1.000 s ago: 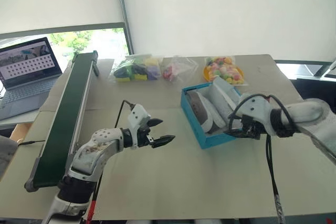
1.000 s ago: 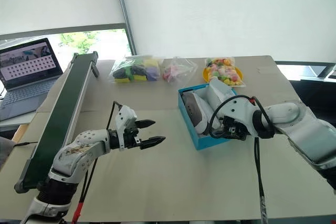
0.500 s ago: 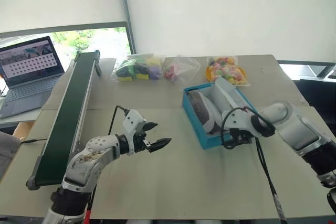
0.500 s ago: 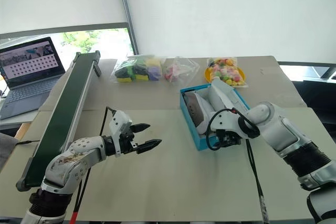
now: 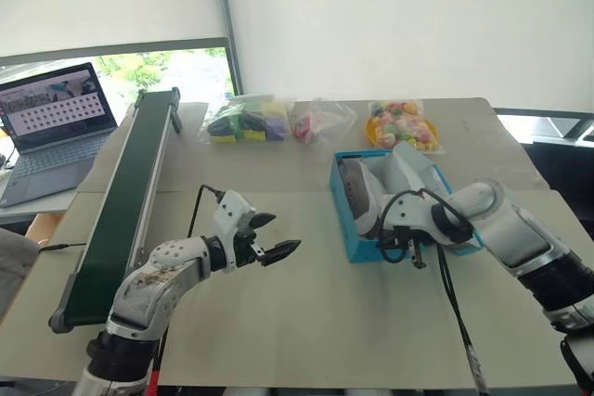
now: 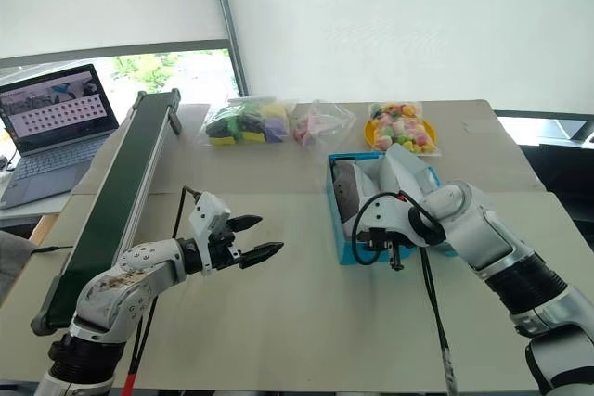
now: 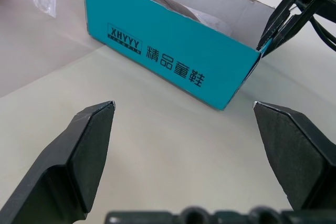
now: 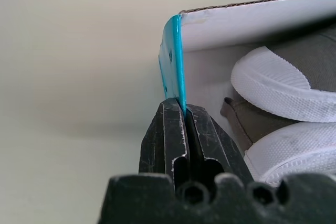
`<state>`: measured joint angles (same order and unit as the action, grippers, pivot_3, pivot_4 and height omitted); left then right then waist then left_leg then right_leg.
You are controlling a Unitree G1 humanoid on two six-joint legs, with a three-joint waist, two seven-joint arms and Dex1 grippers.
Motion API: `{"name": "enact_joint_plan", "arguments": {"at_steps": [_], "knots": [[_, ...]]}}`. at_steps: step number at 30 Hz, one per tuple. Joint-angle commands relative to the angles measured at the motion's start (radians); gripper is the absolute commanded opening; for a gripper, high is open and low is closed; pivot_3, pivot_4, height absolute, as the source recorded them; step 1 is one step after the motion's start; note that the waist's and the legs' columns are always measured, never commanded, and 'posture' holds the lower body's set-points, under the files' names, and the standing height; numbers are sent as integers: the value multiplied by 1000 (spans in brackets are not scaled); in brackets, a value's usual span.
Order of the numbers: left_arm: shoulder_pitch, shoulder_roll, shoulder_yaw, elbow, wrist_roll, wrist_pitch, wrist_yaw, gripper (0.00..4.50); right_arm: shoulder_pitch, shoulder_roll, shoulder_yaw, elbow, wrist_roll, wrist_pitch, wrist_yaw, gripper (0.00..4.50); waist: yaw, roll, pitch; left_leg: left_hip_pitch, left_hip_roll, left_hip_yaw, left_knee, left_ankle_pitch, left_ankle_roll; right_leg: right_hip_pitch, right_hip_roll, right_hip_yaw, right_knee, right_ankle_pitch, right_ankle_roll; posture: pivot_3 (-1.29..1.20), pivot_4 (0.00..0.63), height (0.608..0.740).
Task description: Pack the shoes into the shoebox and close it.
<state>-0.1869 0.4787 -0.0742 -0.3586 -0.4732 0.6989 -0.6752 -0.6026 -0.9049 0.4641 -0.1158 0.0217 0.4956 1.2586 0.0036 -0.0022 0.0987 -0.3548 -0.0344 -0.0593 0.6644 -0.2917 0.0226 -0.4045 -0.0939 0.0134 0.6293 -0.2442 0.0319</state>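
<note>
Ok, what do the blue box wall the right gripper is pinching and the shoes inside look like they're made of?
The shoebox looks like thin cardboard: its top edge shows a brown corrugated core in the right wrist view, with a smooth printed blue outside and a plain white inside. The right gripper is shut on that wall. The shoes seem to have matte grey fabric or suede uppers and white textured soles, probably rubber.

Your two head eyes look forward and down over the table (image 5: 306, 322), sharing the shoebox (image 5: 357, 234); left wrist faces its long side from near, right wrist sits tight against its corner
</note>
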Motion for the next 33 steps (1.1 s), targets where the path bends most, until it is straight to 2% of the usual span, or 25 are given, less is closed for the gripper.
{"name": "enact_joint_plan", "arguments": {"at_steps": [1,6,12,16,18,20,25,26,27,30,33], "knots": [[-14,6,22,-20,-6,-9,6,4500,3,67,0,-161,31,96,-15,8,-2,0,0,0,0,0,0,0,0,0,0,0,0,0,0,0,150,661],[-22,4,21,-16,-7,-8,9,4500,11,143,45,-277,22,208,-42,8,-1,0,0,0,0,-1,-1,1,-1,-1,0,0,0,0,0,0,150,661],[-23,6,22,-13,-7,-9,7,4500,35,164,68,-298,5,232,-71,8,-1,-1,0,0,-1,-1,-1,1,-1,0,0,-1,0,0,0,0,150,661],[-21,3,19,-13,-7,-9,7,4500,66,196,19,-308,27,290,-140,8,-3,-1,0,1,0,-2,-1,1,-1,0,1,-1,1,0,0,0,150,661],[-20,1,17,-10,-7,-11,5,4500,78,203,-24,-332,59,349,-157,669,-2,-1,0,1,0,-2,-1,1,-2,0,1,-1,1,1,-1,0,150,661],[-20,0,15,-8,-7,-12,3,4500,79,201,-50,-355,88,399,-166,1127,-2,-1,0,0,-1,-2,-1,1,-2,0,1,-1,1,1,-1,0,150,661],[-27,-4,3,12,-1,-24,-8,4500,39,248,-187,-412,203,600,-225,2907,-3,-1,0,0,-1,-3,-1,1,-2,0,1,-1,1,1,-1,0,150,661],[-28,-5,2,16,1,-26,-10,4500,20,277,-256,-428,250,686,-239,3323,-3,-1,0,0,-1,-3,-1,1,-2,0,1,-1,1,1,-1,0,150,661],[-28,-5,1,18,2,-28,-12,4500,3,307,-330,-448,300,777,-246,3526,-3,-1,0,0,-1,-3,-1,1,-2,0,1,-1,1,1,-1,0,150,661],[-26,-5,2,22,3,-33,-15,4500,-33,404,-547,-502,416,1034,-254,3526,-1,-1,0,0,-1,-4,-1,1,-2,-1,1,-1,1,1,-1,0,150,661],[-29,-5,4,29,2,-36,-18,4500,59,409,-773,-534,614,1119,-278,3526,10,-1,-1,0,-1,-6,-2,1,-1,0,1,-3,1,1,-1,0,150,661]]}}
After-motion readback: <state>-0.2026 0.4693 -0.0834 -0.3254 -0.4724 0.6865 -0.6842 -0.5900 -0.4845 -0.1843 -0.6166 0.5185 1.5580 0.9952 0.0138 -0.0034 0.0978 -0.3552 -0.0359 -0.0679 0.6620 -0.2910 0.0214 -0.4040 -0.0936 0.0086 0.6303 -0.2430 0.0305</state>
